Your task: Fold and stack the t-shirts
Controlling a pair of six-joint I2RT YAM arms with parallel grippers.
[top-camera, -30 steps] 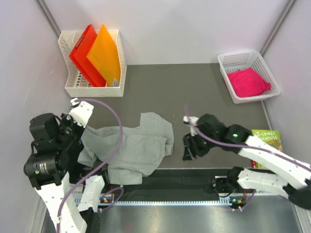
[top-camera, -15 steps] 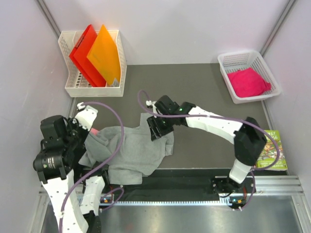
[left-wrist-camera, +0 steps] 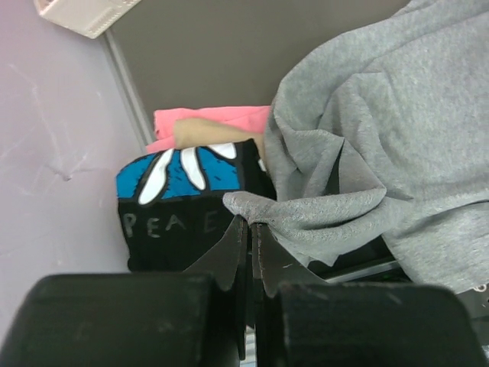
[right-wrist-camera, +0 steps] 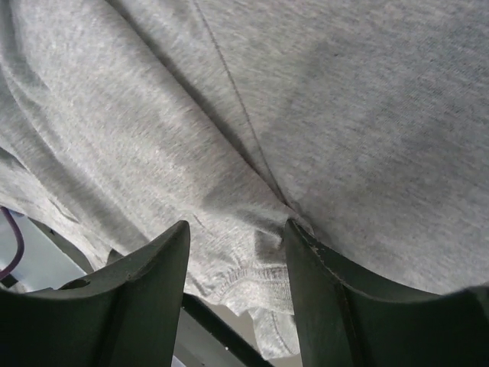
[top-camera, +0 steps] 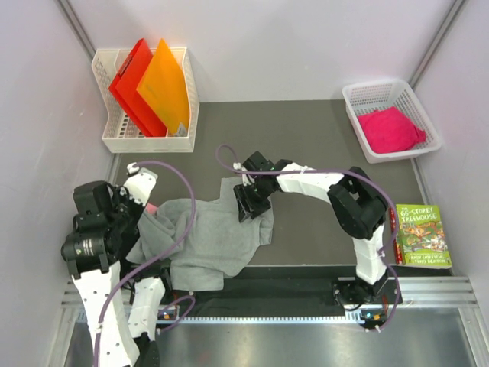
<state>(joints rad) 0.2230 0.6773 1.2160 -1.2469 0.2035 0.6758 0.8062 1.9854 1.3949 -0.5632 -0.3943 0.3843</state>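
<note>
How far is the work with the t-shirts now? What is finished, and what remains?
Looks done: a black t-shirt lies flat by the left wall, pink cloth showing past it. In hand: the grey t-shirt is crumpled; the left gripper pinches its edge, and the open right gripper hangs over its far corner. Left: folding and stacking the grey one, then the pink t-shirt in the basket.

Matt, finely knit grey t-shirt (top-camera: 221, 241)
</note>
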